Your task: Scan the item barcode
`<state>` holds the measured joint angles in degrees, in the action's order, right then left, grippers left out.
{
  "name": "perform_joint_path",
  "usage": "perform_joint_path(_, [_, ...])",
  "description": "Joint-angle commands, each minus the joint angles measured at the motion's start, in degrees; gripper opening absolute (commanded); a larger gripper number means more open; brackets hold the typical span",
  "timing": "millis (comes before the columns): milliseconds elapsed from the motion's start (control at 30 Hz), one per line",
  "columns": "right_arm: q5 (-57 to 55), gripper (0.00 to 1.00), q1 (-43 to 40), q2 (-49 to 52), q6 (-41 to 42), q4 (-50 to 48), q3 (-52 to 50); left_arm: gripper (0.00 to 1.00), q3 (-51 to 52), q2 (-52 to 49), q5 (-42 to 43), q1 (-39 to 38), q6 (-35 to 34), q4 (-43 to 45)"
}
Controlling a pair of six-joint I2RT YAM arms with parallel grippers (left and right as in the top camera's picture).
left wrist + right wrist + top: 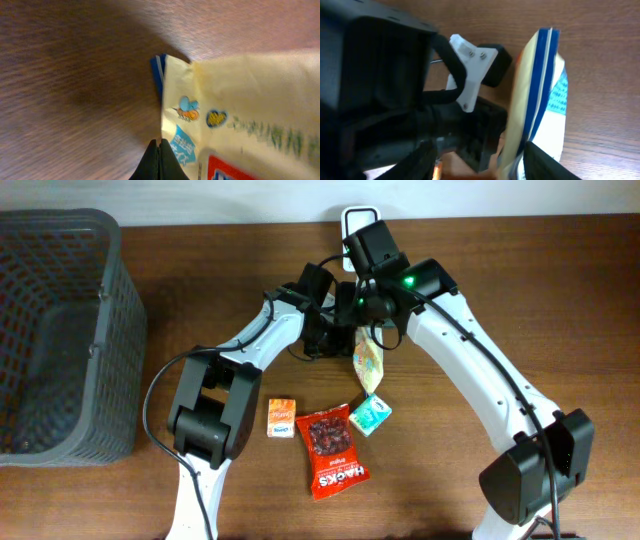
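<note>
The yellow snack packet (367, 366) hangs above the surface (520, 250), near the middle of its far edge, where the two arms meet. The left claw (160, 161) is fully closed, and in the left wrist view its tips meet right on the packet's edge, so it appears to pinch the packet by that thin margin. The rest of the packet spreads away to the claw's right. The right claw (482, 162) stands open. Its two fingers sit wide apart on either side of the packet, and neither is clearly pressing on it, so the weight seems to rest on the left claw alone. From overhead the packet's long axis runs roughly from the far edge toward the near edge, with its lower end pointing at the loose items lying on the surface. A white device (352, 218) sits at the far edge just beyond both claws. It may be the scanner, though that cannot be confirmed. No barcode is visible on any face shown. As the only arm gripping the packet, the left arm is probably the one to turn a printed face toward that device.
</note>
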<state>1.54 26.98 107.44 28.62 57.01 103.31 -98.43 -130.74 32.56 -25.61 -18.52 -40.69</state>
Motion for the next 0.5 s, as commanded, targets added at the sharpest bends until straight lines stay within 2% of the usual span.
perform_joint_path(0, [2.3,0.95,-0.4,-0.4,-1.7,-1.0,1.5,0.0,0.7,0.3,-5.4,-0.3,-1.4,0.3])
perform_joint_path(33, [2.3,0.99,-1.3,-0.7,-2.9,-0.3,2.5,0.0,0.7,0.3,-7.5,-0.3,-1.4,0.0])
perform_joint_path(167, [3.7,0.99,-10.2,-2.1,-2.9,7.0,7.8,0.0,0.6,0.4,-19.8,0.3,-1.4,-3.3])
perform_joint_path(233, [10.1,0.99,-15.3,-2.1,-6.4,8.2,7.6,0.0,-0.9,0.4,-25.6,1.6,-1.4,-6.8])
perform_joint_path(300, [9.8,0.99,-18.2,-1.8,-7.4,8.7,5.9,0.0,-4.3,0.4,-29.1,3.4,-1.4,-11.4])
perform_joint_path(367, [10.5,0.8,-20.5,-0.6,-7.4,7.9,2.7,0.0,-9.0,0.4,-29.4,5.4,-1.4,-16.8])
perform_joint_path(467, [4.2,0.84,-23.3,2.2,-7.4,9.2,-1.7,0.0,-15.3,0.4,-29.4,6.8,-1.1,-23.5])
